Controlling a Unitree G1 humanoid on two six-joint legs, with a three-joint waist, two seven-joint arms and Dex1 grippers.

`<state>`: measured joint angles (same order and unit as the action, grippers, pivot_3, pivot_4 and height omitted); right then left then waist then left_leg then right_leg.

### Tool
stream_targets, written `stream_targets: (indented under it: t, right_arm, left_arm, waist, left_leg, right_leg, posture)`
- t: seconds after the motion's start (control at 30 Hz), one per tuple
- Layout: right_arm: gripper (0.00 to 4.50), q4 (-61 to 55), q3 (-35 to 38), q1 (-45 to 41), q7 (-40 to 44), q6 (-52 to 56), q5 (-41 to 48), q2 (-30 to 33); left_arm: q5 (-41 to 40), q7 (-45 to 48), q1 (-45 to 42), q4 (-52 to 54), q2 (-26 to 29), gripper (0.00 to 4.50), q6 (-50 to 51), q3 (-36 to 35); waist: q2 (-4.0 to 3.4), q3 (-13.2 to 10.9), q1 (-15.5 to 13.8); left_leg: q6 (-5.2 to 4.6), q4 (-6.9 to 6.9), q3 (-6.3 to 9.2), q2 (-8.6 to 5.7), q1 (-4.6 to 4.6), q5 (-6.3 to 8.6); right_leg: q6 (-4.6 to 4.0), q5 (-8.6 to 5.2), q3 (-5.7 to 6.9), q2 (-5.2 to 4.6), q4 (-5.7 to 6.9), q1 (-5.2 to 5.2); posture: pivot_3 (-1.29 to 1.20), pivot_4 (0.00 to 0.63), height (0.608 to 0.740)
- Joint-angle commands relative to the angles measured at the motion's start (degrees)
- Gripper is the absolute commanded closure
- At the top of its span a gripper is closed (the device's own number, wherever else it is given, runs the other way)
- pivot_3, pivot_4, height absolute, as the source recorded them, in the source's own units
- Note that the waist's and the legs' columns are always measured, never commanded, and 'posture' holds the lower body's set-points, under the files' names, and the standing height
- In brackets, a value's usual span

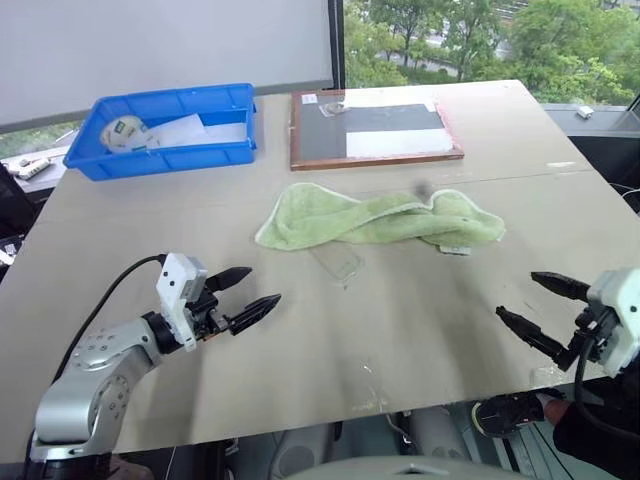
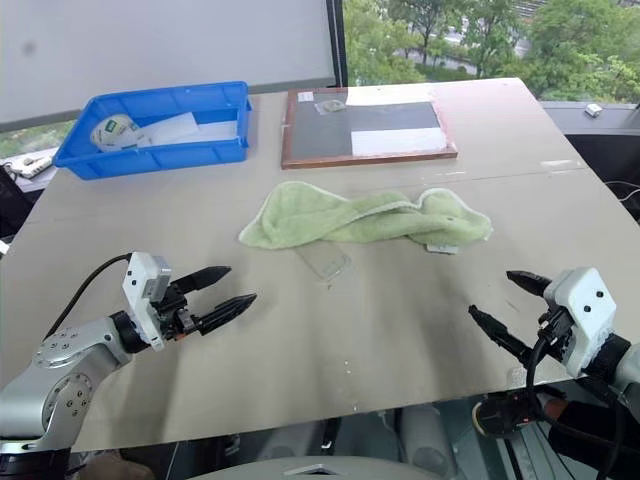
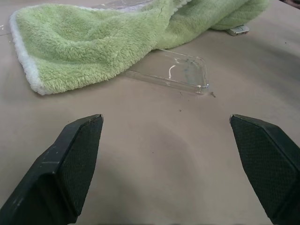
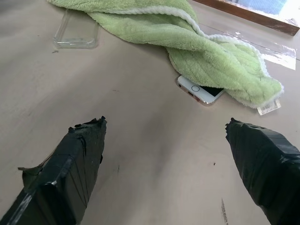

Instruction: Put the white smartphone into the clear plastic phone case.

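Towel (image 1: 380,220): landmark, mid-tabletop (image 1: 420,320). You have the phone (image 4: 200,91) mostly tucked under its right end, one white corner showing. Case (image 1: 338,264): flat, touching the towel's near edge. Left pincer (image 1: 243,297): wide, empty, well short of the towel. Right pincer (image 1: 545,304): wide, empty, likewise. Blue bin (image 1: 170,130) and board (image 1: 375,128): beyond the towel.

A soft green towel (image 1: 380,220) lies crumpled in the middle of the big tan table (image 1: 420,330). Behind it sits a blue bin (image 1: 172,130) (with white paper and a small roll inside). Next to the bin lies a dark board with a wooden frame (image 1: 375,130).
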<state>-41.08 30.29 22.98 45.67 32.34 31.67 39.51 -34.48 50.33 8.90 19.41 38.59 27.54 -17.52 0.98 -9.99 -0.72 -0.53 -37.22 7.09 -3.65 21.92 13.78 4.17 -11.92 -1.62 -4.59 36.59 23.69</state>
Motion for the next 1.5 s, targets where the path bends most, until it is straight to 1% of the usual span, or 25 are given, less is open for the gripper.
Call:
stream_targets:
  t: [0.03, 0.13, 0.23, 0.33, 0.4, 0.5, 0.57, 0.6, 0.7, 0.83, 0.87, 0.9, 0.93, 1.0, 1.03, 1.1, 1.13, 1.17, 1.2, 1.27, 1.37, 1.43, 1.5]
  right_arm:
    - [0.05, -1.5, 0.4, -0.3, -1.5, -2.2, 0.2, -1.4]
    - [0.05, -4.2, -1.1, -3.2, -5.0, -1.7, 1.0, -2.6]
    - [0.05, -5.8, -2.5, -6.1, -6.0, -1.0, 0.8, -1.0]
    - [0.05, -6.0, -1.0, -9.7, -6.6, 2.3, 3.3, 2.2]
    - [0.05, -5.4, 1.3, -10.9, -5.8, 5.2, 6.3, 5.1]
    - [0.05, -3.6, 7.5, -10.2, -0.9, 8.3, 12.2, 9.8]
    - [0.05, -2.9, 9.5, -9.4, 0.0, 8.9, 13.6, 10.8]
    - [0.05, -2.7, 10.0, -8.8, 0.2, 8.4, 13.1, 10.9]
    - [0.05, -3.8, 11.4, -5.3, 1.3, 6.6, 11.7, 9.9]
    - [0.05, -6.2, 12.2, -1.5, 1.4, 5.4, 10.9, 8.4]
    - [0.0, -6.5, 12.3, -0.6, 1.5, 4.9, 10.5, 8.1]
    - [0.0, -6.9, 12.5, 0.0, 1.4, 4.6, 10.4, 7.7]
    - [0.0, -7.1, 12.8, 0.5, 1.3, 4.4, 10.4, 7.5]
    - [0.0, -7.3, 13.3, 1.1, 1.2, 3.9, 10.2, 7.2]
    - [0.0, -7.3, 13.4, 1.3, 1.2, 3.6, 10.1, 7.1]
    - [0.0, -7.1, 13.3, 1.5, 1.2, 3.0, 9.8, 6.9]
    - [0.0, -7.0, 13.1, 1.5, 1.3, 2.6, 9.6, 6.9]
    - [0.0, -6.9, 12.7, 1.3, 1.2, 2.3, 9.4, 6.9]
    - [0.0, -6.8, 12.4, 1.1, 1.1, 2.1, 9.4, 6.9]
    - [0.0, -6.7, 11.6, 0.5, 1.0, 1.7, 9.6, 6.9]
    - [0.0, -6.4, 7.9, -1.8, 0.7, 0.9, 9.4, 7.1]
    - [0.0, -6.1, 4.8, -4.2, 0.0, 0.7, 9.4, 7.0]
    - [0.0, -5.6, 2.5, -6.1, -0.2, 0.3, 9.3, 6.8]
  left_arm:
    - [-1.7, 0.5, -5.8, 0.4, 0.8, 0.0, 0.6, 0.7]
    - [-1.5, -0.4, -15.1, -0.6, 0.9, 0.0, 3.7, 4.9]
    - [-0.9, -1.9, -22.2, -1.3, -0.5, 0.0, 5.8, 8.4]
    - [0.9, -1.7, -29.3, -2.4, -0.6, 0.0, 9.4, 14.7]
    - [3.3, -1.1, -34.1, -5.2, -1.3, 0.0, 9.9, 19.1]
    - [10.8, 3.1, -43.3, -15.6, -4.5, 0.0, 5.2, 28.8]
    - [16.5, 5.0, -46.3, -22.3, -5.2, 0.0, 0.3, 33.4]
    - [18.7, 5.2, -48.1, -25.8, -6.4, 0.0, -2.2, 34.9]
    - [24.6, 2.5, -55.2, -37.6, -13.0, 0.0, -7.3, 37.9]
    - [30.7, 1.8, -60.0, -49.8, -18.2, 0.0, -14.3, 40.5]
    - [31.5, 2.2, -60.8, -52.0, -19.2, 0.52, -15.6, 40.7]
    - [31.9, 2.7, -61.5, -54.0, -20.2, 0.78, -16.4, 40.6]
    - [32.3, 3.0, -62.1, -55.6, -21.0, 1.2, -17.3, 40.5]
    - [33.5, 3.2, -62.8, -57.9, -21.8, 2.28, -19.0, 40.1]
    - [34.1, 3.2, -63.0, -58.8, -22.0, 2.69, -19.8, 39.9]
    - [34.7, 3.1, -63.0, -60.0, -22.1, 3.68, -21.8, 39.2]
    - [33.8, 2.4, -62.9, -59.7, -22.3, 4.12, -22.2, 37.6]
    - [32.6, 1.4, -62.9, -59.0, -22.5, 4.44, -22.2, 35.5]
    - [30.7, -0.6, -63.3, -57.9, -22.9, 4.44, -21.3, 32.4]
    - [26.5, -5.2, -64.2, -54.0, -22.9, 4.44, -16.2, 25.5]
    - [25.2, -10.9, -62.3, -45.9, -18.2, 4.44, -12.2, 18.2]
    - [25.3, -14.4, -60.6, -42.3, -14.3, 4.44, -10.0, 14.1]
    - [24.8, -17.8, -59.3, -39.3, -10.7, 4.44, -7.0, 9.9]
  waist:
    - [0.0, 0.0, 0.0]
    - [0.01, -0.1, -0.8]
    - [0.01, 0.0, -0.4]
    - [0.02, -0.1, 0.3]
    - [0.02, -0.1, 0.3]
    - [0.02, -0.1, -0.4]
    - [0.04, -0.1, -0.5]
    - [0.03, -0.1, -0.2]
    - [0.06, -0.1, -0.2]
    - [0.08, -0.1, -0.1]
    - [0.08, -0.1, 0.0]
    - [0.08, -0.1, 0.0]
    - [0.08, -0.1, 0.0]
    - [0.09, -0.1, -0.1]
    - [0.09, -0.1, -0.1]
    - [0.09, -0.1, -0.1]
    - [0.09, -0.1, -0.1]
    - [0.09, -0.1, -0.1]
    - [0.09, -0.1, -0.1]
    - [0.11, -0.1, 0.0]
    - [0.13, -0.2, 0.5]
    - [0.12, -0.1, 1.4]
    - [0.06, -0.1, 1.6]
  left_leg:
    - [0.0, 0.0, 0.0, 0.0, 0.0, 0.0]
    - [-0.02, -0.15, 0.02, -0.02, 0.19, 0.0]
    - [-0.02, -0.16, -0.01, -0.02, 0.1, 0.0]
    - [-0.03, -0.1, -0.03, -0.04, 0.1, 0.01]
    - [-0.03, -0.03, -0.17, -0.05, 0.14, 0.01]
    - [-0.05, -0.01, -0.16, -0.09, 0.24, 0.01]
    - [-0.06, -0.03, -0.09, -0.13, 0.31, 0.01]
    - [-0.06, -0.02, -0.1, -0.11, 0.33, 0.01]
    - [-0.12, -0.03, -0.11, -0.1, 0.46, 0.05]
    - [-0.17, -0.12, 0.01, -0.13, 0.69, 0.07]
    - [-0.22, -0.12, -0.03, -0.14, 0.69, 0.11]
    - [-0.24, -0.12, -0.06, -0.14, 0.68, 0.12]
    - [-0.25, -0.12, -0.08, -0.14, 0.69, 0.12]
    - [-0.26, -0.12, -0.08, -0.14, 0.69, 0.13]
    - [-0.26, -0.13, -0.07, -0.14, 0.69, 0.13]
    - [-0.26, -0.15, -0.03, -0.14, 0.69, 0.13]
    - [-0.26, -0.15, -0.03, -0.14, 0.69, 0.13]
    - [-0.26, -0.15, -0.04, -0.13, 0.69, 0.13]
    - [-0.26, -0.17, -0.03, -0.13, 0.69, 0.13]
    - [-0.26, -0.19, 0.0, -0.12, 0.7, 0.13]
    - [-0.26, -0.2, 0.0, -0.1, 0.7, 0.13]
    - [-0.25, -0.17, 0.05, -0.06, 0.69, 0.12]
    - [-0.24, -0.1, 0.12, -0.05, 0.59, 0.12]
  right_leg:
    - [0.0, 0.0, 0.0, 0.0, -0.01, 0.0]
    - [0.0, 0.01, 0.36, 0.01, -0.04, 0.0]
    - [0.02, 0.03, 0.29, -0.03, -0.01, -0.07]
    - [0.03, 0.02, 0.18, -0.03, -0.04, -0.04]
    - [0.23, 0.14, 0.17, -0.01, -0.12, -0.01]
    - [0.23, 0.16, 0.33, -0.01, -0.24, -0.03]
    - [0.22, 0.17, 0.44, 0.0, -0.34, -0.08]
    - [0.22, 0.18, 0.44, 0.01, -0.42, -0.07]
    - [0.18, 0.21, 0.43, -0.01, -0.5, 0.0]
    - [0.17, 0.39, 0.56, -0.04, -0.7, 0.02]
    - [0.17, 0.39, 0.53, -0.06, -0.72, 0.03]
    - [0.17, 0.39, 0.51, -0.07, -0.72, 0.04]
    - [0.18, 0.39, 0.49, -0.07, -0.72, 0.05]
    - [0.24, 0.36, 0.5, -0.07, -0.72, 0.06]
    - [0.37, 0.28, 0.5, -0.07, -0.72, 0.06]
    - [0.44, 0.29, 0.54, -0.07, -0.71, 0.05]
    - [0.47, 0.3, 0.53, -0.07, -0.71, 0.05]
    - [0.48, 0.3, 0.53, -0.07, -0.71, 0.04]
    - [0.5, 0.31, 0.53, -0.07, -0.7, 0.05]
    - [0.52, 0.32, 0.53, -0.07, -0.7, 0.05]
    - [0.52, 0.33, 0.53, -0.05, -0.69, 0.07]
    - [0.5, 0.34, 0.48, -0.01, -0.66, 0.13]
    - [0.34, 0.44, 0.34, -0.01, -0.64, 0.14]
  posture:
    - [0.0, 0.15, 0.74]
    - [0.0, 0.15, 0.74]
    - [0.0, 0.15, 0.74]
    - [0.0, 0.15, 0.74]
    - [0.0, 0.15, 0.74]
    - [0.0, 0.15, 0.74]
    - [0.0, 0.15, 0.74]
    - [0.0, 0.15, 0.74]
    - [0.0, 0.15, 0.74]
    - [0.0, 0.15, 0.74]
    - [0.0, 0.15, 0.74]
    - [0.0, 0.15, 0.74]
    - [0.0, 0.15, 0.74]
    - [0.0, 0.15, 0.74]
    - [0.0, 0.15, 0.74]
    - [0.0, 0.15, 0.74]
    - [0.0, 0.15, 0.74]
    - [0.0, 0.15, 0.74]
    - [0.0, 0.15, 0.74]
    - [0.0, 0.15, 0.74]
    - [0.0, 0.15, 0.74]
    - [0.0, 0.15, 0.74]
    - [0.0, 0.15, 0.74]
